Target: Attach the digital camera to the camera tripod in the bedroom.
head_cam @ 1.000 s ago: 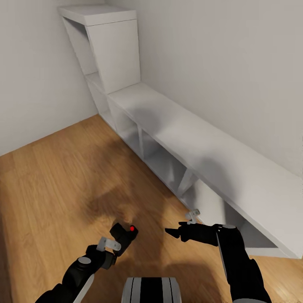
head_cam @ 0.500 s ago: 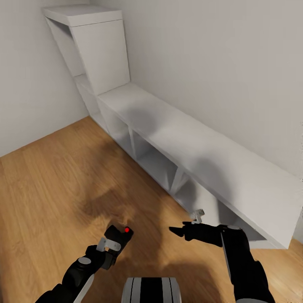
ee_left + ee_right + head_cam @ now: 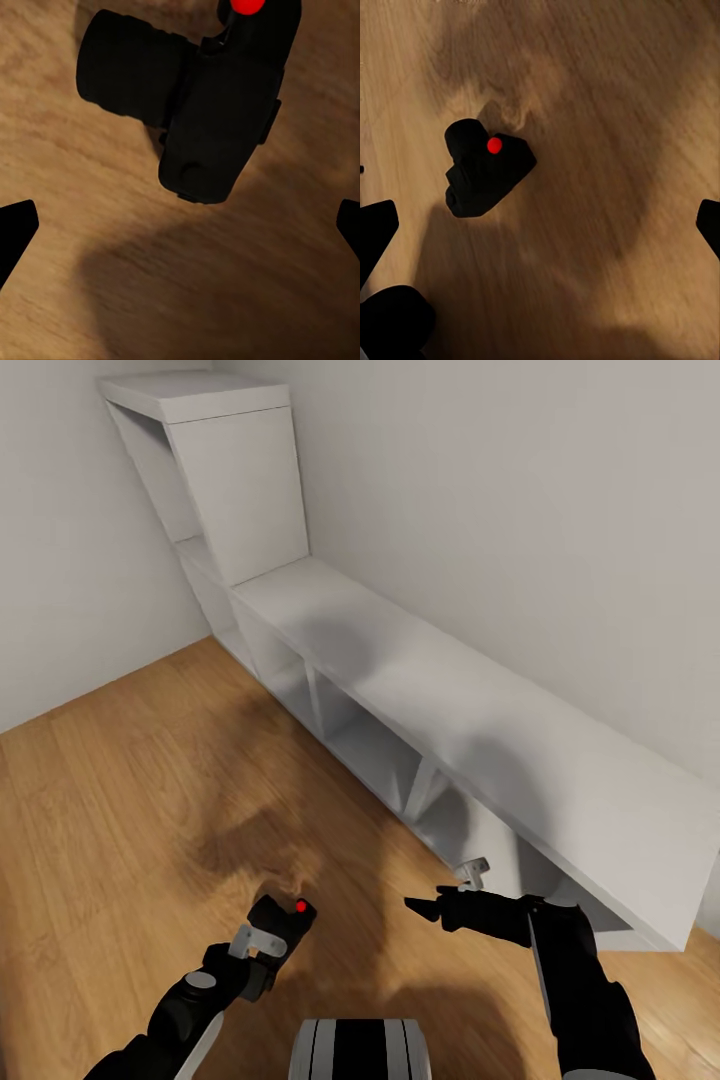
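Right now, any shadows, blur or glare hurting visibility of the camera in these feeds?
Head view: a soft dark shadow lies on the light wood plank floor ahead of the small black camera with the red dot, lowering contrast. Left wrist view: camera close and slightly soft. Right wrist view: camera sits at a broad shadow's edge, red dot clear. No glare.

I count one camera [image 3: 283,920], two grippers, left [image 3: 262,938] and right [image 3: 415,906], and one white shelf unit [image 3: 420,690].
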Motion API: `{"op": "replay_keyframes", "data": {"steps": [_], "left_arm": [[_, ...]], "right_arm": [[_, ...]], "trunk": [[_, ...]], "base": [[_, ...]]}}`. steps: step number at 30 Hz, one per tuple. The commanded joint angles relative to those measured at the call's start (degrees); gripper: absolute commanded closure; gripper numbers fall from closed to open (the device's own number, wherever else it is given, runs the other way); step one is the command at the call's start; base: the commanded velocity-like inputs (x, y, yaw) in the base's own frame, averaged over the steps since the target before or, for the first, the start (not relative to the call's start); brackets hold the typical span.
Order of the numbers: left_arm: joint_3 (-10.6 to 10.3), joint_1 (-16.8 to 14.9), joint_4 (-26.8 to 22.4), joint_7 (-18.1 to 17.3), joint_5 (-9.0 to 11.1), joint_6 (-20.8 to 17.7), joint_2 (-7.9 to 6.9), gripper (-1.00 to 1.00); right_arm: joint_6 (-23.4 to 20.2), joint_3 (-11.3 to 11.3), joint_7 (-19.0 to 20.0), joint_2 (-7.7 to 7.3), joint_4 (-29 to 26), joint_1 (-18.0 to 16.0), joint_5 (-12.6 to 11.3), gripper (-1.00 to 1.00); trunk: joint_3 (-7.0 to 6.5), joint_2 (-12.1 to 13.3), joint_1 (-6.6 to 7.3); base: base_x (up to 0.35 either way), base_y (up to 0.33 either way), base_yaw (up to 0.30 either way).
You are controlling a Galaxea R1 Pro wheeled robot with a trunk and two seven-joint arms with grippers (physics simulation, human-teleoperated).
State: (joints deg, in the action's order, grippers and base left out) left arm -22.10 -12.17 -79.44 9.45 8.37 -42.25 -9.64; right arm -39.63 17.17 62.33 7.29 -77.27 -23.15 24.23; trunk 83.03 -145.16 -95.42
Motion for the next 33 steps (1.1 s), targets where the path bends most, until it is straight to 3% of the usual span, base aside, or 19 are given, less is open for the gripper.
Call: {"op": "replay_keyframes", "data": {"steps": [1,17,20,24,33], "left_arm": [[-0.17,-0.04,-0.03,0.57,0.60,-0.20,-0.07,-1.00],[-0.11,-0.04,2.43,0.51,0.60,0.02,-0.26,-1.00],[-0.06,-0.04,5.11,0.44,0.60,2.32,-0.18,-1.00],[0.01,-0.04,9.19,0.34,0.53,9.46,-0.25,-1.00],[0.03,-0.04,12.39,0.22,0.51,14.50,-0.16,-1.00]], "right_arm": [[-0.29,0.18,0.53,0.12,-0.07,-0.05,0.43,-1.00],[-0.01,0.23,1.25,0.15,-0.07,-0.05,0.33,-1.00],[-0.01,0.18,1.48,0.12,-0.07,-0.05,0.36,-1.00],[0.10,0.13,1.53,0.24,-0.04,-0.05,0.45,-1.00],[0.16,0.06,1.49,0.35,0.01,-0.05,0.56,-1.00]], "trunk": [[0.04,-0.02,0.01],[0.04,-0.02,0.01],[0.04,-0.02,0.01],[0.04,-0.02,0.01],[0.04,-0.02,0.01]], "base": [[0.000,0.000,0.000],[0.000,0.000,0.000],[0.000,0.000,0.000],[0.000,0.000,0.000],[0.000,0.000,0.000]]}}
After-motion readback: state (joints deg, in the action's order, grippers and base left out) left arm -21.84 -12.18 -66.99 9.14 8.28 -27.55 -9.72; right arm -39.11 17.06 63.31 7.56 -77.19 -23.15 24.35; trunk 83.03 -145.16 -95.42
